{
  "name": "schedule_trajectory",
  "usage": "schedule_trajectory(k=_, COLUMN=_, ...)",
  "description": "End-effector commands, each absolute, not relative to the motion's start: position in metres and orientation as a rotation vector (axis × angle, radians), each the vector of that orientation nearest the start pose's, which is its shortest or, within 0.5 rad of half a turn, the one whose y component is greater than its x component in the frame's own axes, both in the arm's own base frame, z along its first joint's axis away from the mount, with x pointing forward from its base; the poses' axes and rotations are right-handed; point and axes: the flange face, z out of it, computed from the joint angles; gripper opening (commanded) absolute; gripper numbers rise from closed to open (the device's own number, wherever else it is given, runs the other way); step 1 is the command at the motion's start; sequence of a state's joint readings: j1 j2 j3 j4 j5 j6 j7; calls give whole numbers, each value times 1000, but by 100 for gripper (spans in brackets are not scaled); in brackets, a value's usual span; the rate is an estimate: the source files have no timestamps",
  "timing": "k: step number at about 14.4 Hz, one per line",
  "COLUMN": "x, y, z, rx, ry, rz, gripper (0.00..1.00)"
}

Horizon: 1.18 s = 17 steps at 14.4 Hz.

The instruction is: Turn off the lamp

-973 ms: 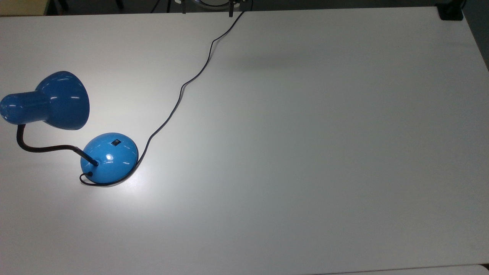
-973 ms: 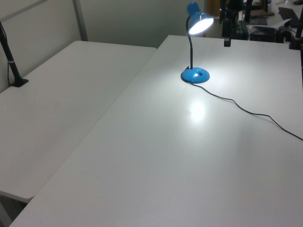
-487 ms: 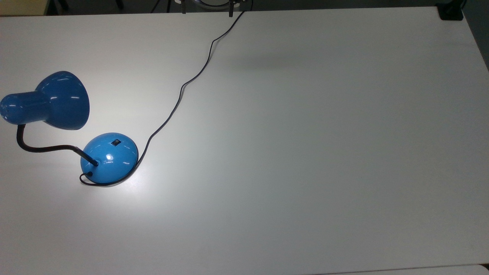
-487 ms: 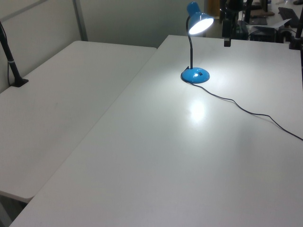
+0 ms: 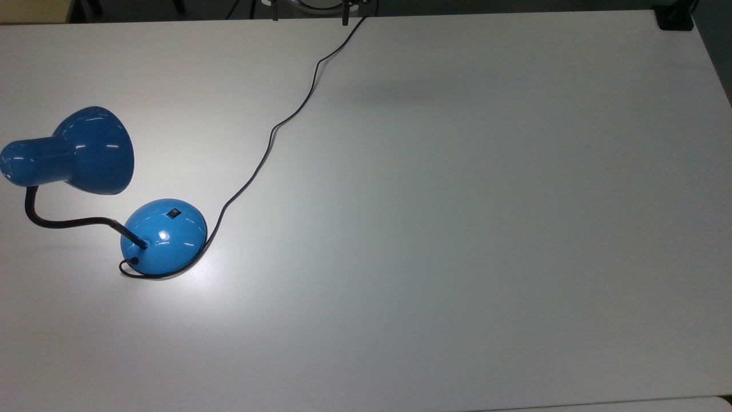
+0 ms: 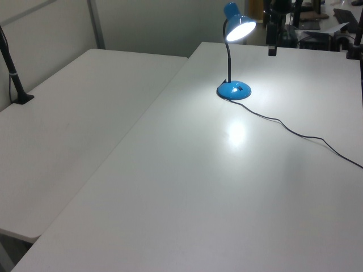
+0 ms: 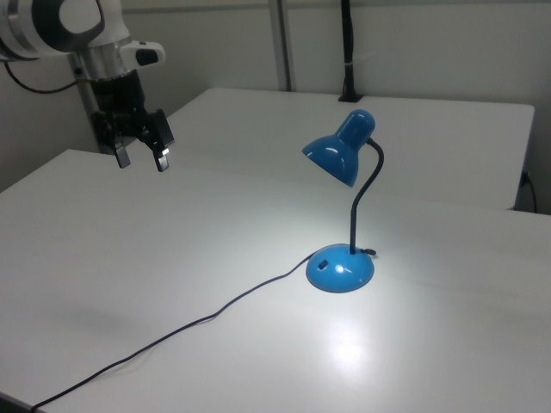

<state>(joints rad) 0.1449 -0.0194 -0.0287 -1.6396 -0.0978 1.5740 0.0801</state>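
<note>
White table (image 7: 172, 284); lamp (image 7: 341, 270) lit; right view shows tool (image 7: 142, 160) spread apart, well away.

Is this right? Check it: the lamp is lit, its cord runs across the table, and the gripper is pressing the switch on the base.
Not quite. The gripper is not on the switch; in the right view it hangs open above the table, far off to the right view's left of the base. The rest stands: the lamp is lit and its cord runs across the table.
</note>
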Motion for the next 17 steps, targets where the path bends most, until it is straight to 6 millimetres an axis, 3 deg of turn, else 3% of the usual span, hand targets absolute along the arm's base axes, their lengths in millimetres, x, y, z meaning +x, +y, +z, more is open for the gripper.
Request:
schedule_trajectory(k=1, x=536, y=50, z=607, rx=-3225, ry=-120, rz=94, gripper=58)
schedule_trajectory(k=4, x=534, y=49, z=605, rx=-3216, ry=-200, rz=130, gripper=13)
schedule_trajectory(k=5, x=534, y=49, z=605, rx=-3216, ry=-202, rz=128, gripper=3)
schedule_trajectory(k=10, x=539, y=46, z=600, rx=-3217, ry=-192, rz=118, gripper=0)
schedule_trajectory(k=13, x=548, y=22, z=595, rx=-3221, ry=-99, rz=88, gripper=0)
schedule_trajectory(k=14, x=551, y=8, z=592, rx=-3221, ry=-58, rz=95, gripper=0)
schedule_trajectory(k=15, x=558, y=-24, z=586, rx=-3215, ry=37, rz=61, gripper=0)
schedule_trajectory(k=17, x=565, y=-52, z=569, rx=-3213, ry=113, rz=30, gripper=0)
